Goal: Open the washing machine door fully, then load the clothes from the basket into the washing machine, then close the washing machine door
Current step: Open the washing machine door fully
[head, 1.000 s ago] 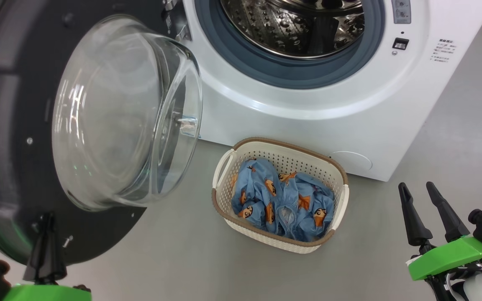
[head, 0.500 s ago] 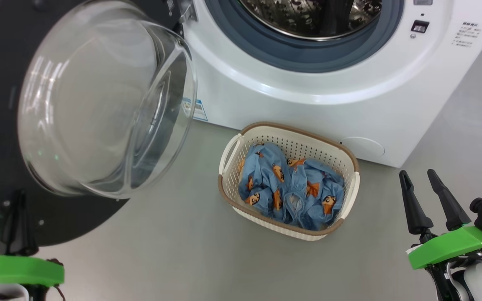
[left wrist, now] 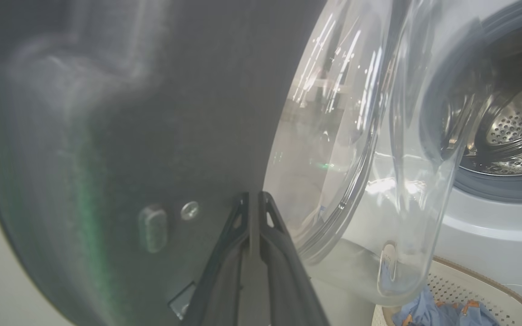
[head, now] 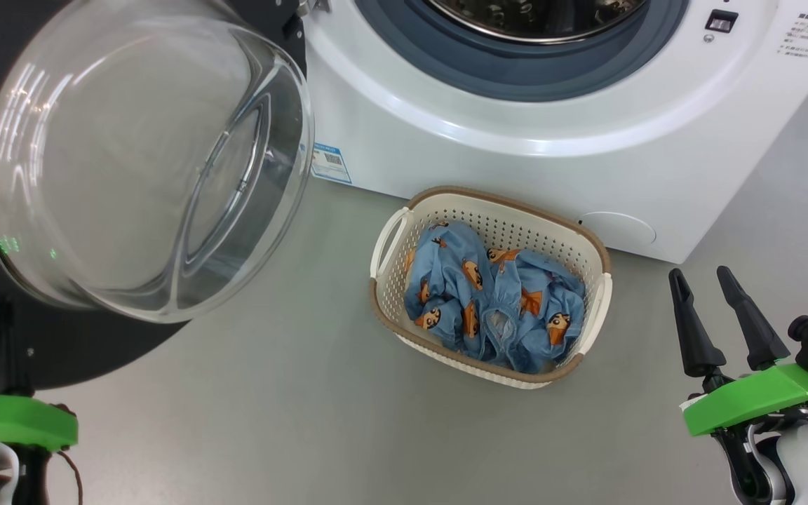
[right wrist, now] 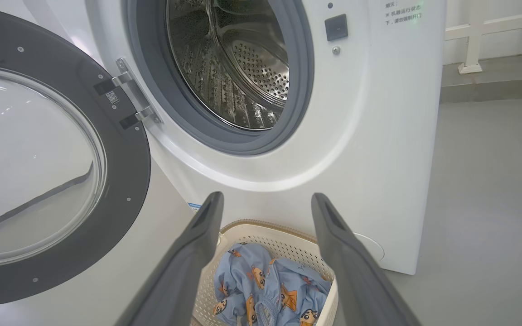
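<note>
Head view: the big white boxy front-loading washing machine point(head: 516, 140) stands on the grey floor point(head: 292, 421). Its large round door with the black rim and bulging clear glass bowl point(head: 130, 161) is swung wide to the left, off the drum mouth, and the bowl overhangs the floor. A blue label sticker point(head: 330, 163) sits at the machine's lower left corner. The small cream perforated plastic basket with the brown braided rim point(head: 509, 200) stands on the floor just before the machine's front, near its lower right corner. In it lie the light blue clothes printed with orange and brown figures point(head: 495, 301). The right gripper point(head: 698, 272) hangs to the basket's right, fingers apart and empty.

Left wrist view: the left gripper point(left wrist: 254, 197) has its fingers pressed together and holds nothing. Its tips are at the door's black inner face beside the glass; whether they touch is unclear.

Right wrist view: the spread fingers point(right wrist: 197, 244) frame the basket. Above it, the steel drum point(right wrist: 238, 68) gapes inside its grey-blue gasket point(right wrist: 297, 90). A metal hinge point(right wrist: 136, 97) carries the door at the left.
</note>
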Robot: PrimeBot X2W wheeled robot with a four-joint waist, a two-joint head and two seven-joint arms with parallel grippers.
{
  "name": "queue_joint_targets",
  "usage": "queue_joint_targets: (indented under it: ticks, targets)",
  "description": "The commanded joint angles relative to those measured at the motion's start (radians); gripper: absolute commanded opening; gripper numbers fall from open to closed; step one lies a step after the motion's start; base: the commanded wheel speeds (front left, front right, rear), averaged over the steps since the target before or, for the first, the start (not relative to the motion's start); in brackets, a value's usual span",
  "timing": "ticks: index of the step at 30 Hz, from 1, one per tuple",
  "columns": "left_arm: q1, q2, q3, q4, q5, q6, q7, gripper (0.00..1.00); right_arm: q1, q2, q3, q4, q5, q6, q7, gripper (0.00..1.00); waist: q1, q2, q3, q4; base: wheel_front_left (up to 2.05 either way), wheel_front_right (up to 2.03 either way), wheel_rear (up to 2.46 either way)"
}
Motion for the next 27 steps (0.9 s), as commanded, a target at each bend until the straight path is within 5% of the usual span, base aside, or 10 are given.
queue_joint_targets:
  ticks: [1,27]
  targets:
    - [-0.055,0.073,0.044,0.011,0.008,0.0,-0.001,0.0,-0.02,-0.006,0.024,-0.023,-0.017,0.008,-0.012,1.0,0.0,-0.0001,0.009,0.003,0.0,0.0,0.0]
    - [-0.302,0.161,-0.024,0.317,0.071,-0.04,0.007,0.0,-0.042,0.007,0.043,-0.008,-0.013,0.008,-0.012,1.0,0.0,-0.0001,0.03,0.026,0.0,0.0,0.0]
